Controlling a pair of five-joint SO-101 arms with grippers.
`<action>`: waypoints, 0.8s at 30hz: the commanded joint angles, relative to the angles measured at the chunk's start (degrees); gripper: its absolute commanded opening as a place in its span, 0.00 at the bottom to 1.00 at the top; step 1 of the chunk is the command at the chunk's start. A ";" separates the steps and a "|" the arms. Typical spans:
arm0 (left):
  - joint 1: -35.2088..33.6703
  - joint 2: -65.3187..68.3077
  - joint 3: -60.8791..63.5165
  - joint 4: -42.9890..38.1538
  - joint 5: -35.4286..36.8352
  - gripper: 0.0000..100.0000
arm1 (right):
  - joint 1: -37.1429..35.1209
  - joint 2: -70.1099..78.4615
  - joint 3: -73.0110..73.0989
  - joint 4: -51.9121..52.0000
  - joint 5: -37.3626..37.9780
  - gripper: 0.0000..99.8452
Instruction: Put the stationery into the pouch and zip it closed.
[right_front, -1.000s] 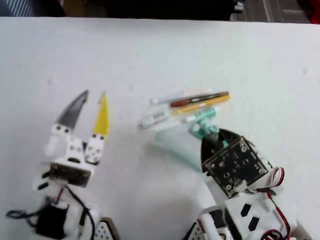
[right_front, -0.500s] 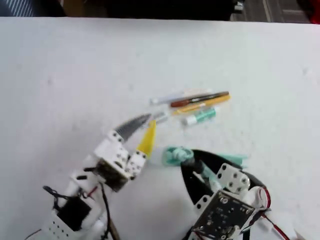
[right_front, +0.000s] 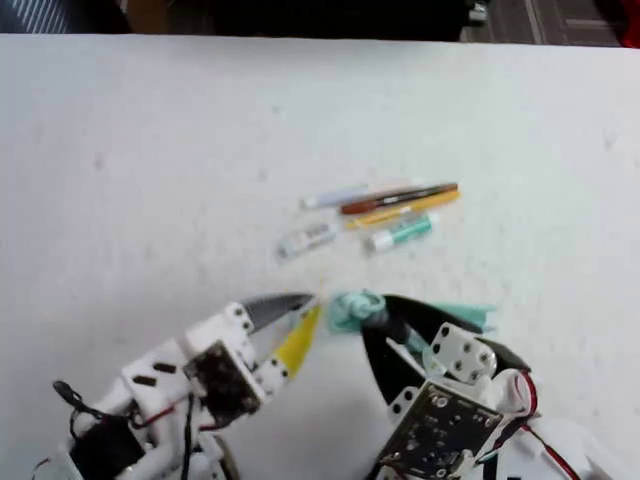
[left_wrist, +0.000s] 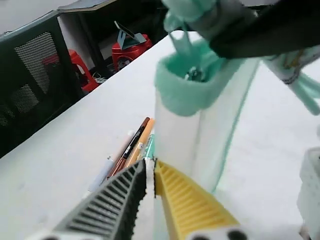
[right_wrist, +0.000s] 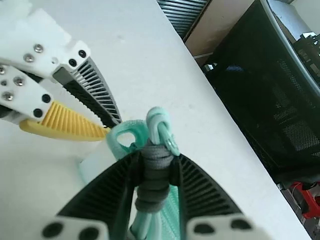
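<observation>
The pouch (right_front: 349, 310), white with teal trim, is held up off the table near the front. My right gripper (right_front: 376, 316) is shut on its grey and teal pull cord (right_wrist: 156, 167). My left gripper (right_front: 309, 304), with a grey and a yellow finger, is shut against the pouch's side edge (left_wrist: 176, 131); the tips (left_wrist: 150, 168) meet there. The stationery (right_front: 385, 212) lies loose on the table just beyond: a brown pen (right_front: 399, 197), an orange pen (right_front: 404, 210), a green-capped tube (right_front: 399, 233), a pale pen (right_front: 334, 197) and a small clear tube (right_front: 307, 239).
The white table (right_front: 150, 130) stretches bare to the left, right and back of the stationery. Both arm bases crowd the front edge. Beyond the table in the wrist views are black mesh furniture (right_wrist: 280, 100) and red stools (left_wrist: 131, 44).
My left arm swung right and back toward the front, its fingers closing from wide open onto the pouch. My right gripper pulled the pouch away from the pens toward the front.
</observation>
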 joint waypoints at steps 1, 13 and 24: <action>4.00 0.22 -2.55 1.14 0.18 0.07 | -0.40 0.66 0.09 -0.75 0.53 0.02; 3.91 0.22 -2.99 1.93 -0.09 0.07 | -0.31 0.48 -0.26 -0.57 -3.08 0.02; -2.07 0.22 -13.45 15.12 -3.60 0.24 | -0.22 0.57 5.63 -3.91 -2.99 0.02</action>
